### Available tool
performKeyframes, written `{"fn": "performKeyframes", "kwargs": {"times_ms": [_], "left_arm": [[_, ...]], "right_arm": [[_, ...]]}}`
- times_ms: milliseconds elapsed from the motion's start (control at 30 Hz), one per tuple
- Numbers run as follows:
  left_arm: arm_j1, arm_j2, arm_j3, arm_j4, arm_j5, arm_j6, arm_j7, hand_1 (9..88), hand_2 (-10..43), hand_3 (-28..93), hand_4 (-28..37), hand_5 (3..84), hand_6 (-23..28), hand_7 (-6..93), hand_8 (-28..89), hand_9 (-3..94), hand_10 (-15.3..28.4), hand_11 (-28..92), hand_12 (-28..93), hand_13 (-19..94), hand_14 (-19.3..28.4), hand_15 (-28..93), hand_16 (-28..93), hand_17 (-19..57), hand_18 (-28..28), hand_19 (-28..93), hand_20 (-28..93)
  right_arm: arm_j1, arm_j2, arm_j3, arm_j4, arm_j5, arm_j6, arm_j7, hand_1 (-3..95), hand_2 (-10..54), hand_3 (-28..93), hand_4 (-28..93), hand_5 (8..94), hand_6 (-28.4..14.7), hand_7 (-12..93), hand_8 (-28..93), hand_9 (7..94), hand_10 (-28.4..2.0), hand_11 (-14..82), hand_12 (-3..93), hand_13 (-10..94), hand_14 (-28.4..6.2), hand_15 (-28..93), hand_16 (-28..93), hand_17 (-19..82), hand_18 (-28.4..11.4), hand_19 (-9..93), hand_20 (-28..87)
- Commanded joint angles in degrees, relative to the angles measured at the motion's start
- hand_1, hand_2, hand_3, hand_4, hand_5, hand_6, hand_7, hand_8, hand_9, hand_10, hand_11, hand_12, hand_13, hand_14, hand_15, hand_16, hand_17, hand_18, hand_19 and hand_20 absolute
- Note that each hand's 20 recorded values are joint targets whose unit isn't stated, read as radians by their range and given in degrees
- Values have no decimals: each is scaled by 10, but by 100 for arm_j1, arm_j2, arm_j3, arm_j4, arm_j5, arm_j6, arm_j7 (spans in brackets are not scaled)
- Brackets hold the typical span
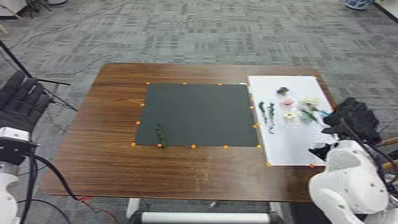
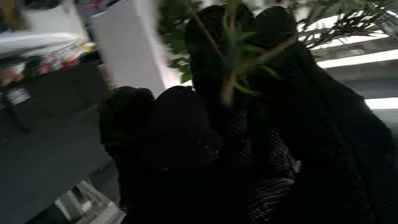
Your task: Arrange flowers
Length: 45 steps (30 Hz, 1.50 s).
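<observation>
My R hand (image 1: 354, 120) over R edge of white board (image 1: 289, 151); grn stem (image 2: 233, 75) against glove in wrist view, can't tell if gripped. My L hand (image 1: 19, 102) beyond table's (image 1: 98, 172) L edge, fingers relaxed, fairly straight. On board: two dk grn sprigs (image 1: 271, 119) nr L edge, pink flwr (image 1: 288, 101), cream flwr (image 1: 289, 115), dk flwr (image 1: 282, 91) nr far edge, pale flwrs (image 1: 309, 102) toward R edge. Another grn sprig (image 1: 160, 134) on dk mat (image 1: 200, 112), nr its near L corner, roughly upright to near edge.
</observation>
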Motion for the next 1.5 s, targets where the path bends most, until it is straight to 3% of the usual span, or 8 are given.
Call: {"fn": "performKeyframes", "kwargs": {"times_ms": [33,200,500,733,867,1233,1300,1500], "left_arm": [[94,-42,-72,-39,-16,53,19,227,176,667,-283,346,65,41,-66,300,110,71,92,184,86,118,-46,-25,47,122,82],[23,-4,-9,1,-11,48,-1,227,176,666,-283,346,65,41,-66,301,110,73,93,185,87,120,-46,-25,47,122,81],[-432,113,381,142,21,104,-108,229,176,664,-283,346,64,45,-66,302,112,74,94,185,88,123,-46,-26,48,124,81],[-571,168,498,174,36,138,-168,228,175,666,-283,347,64,45,-67,302,112,74,94,185,89,124,-47,-27,48,125,81],[-648,176,595,192,39,152,-183,228,175,667,-283,347,64,45,-68,302,112,74,94,185,89,125,-47,-27,48,125,80],[-626,127,540,192,25,164,-164,229,175,665,-283,346,65,44,-66,302,112,74,95,185,93,128,-45,-28,50,129,81],[-619,138,541,163,-35,271,-122,227,175,667,-283,346,65,45,-66,301,112,75,96,185,95,130,-43,-29,51,131,81],[-636,141,546,190,-13,211,-167,224,173,673,-283,348,67,47,-66,303,112,78,98,188,97,135,-42,-31,53,135,82]], "right_arm": [[1503,-340,-1336,278,530,-19,-760,608,-95,683,-268,830,-25,277,178,915,-86,286,472,884,-38,687,354,495,-269,932,385],[2442,-1020,-2337,778,863,-659,-1136,583,-95,690,-217,828,-24,278,190,916,-90,311,454,901,-28,665,365,513,-265,932,389],[3185,-2170,-3173,1979,915,-1105,-1099,569,-95,693,-187,813,-21,313,180,917,-95,344,414,913,-27,650,366,530,-258,932,395],[3269,-2672,-3481,2619,483,-1078,-1000,568,-95,697,-186,800,-23,345,170,915,-92,347,417,918,-27,644,369,534,-259,932,396],[3191,-2780,-3745,2974,-31,-508,-1019,564,-95,709,-191,796,-26,354,168,911,-93,346,428,918,-26,642,372,535,-258,932,398],[2809,-2799,-3685,2789,24,-872,-1093,516,-95,670,-208,710,-45,358,166,824,-128,359,435,859,-46,670,395,490,-269,932,404],[2764,-2773,-3669,2666,42,-970,-1103,506,-95,668,-212,683,-52,357,156,788,-143,358,416,831,-62,685,392,477,-270,932,401],[2718,-2775,-3653,2516,37,-967,-1150,434,-95,734,-221,646,-76,324,81,703,-188,416,314,776,-93,720,366,451,-278,932,395]]}}
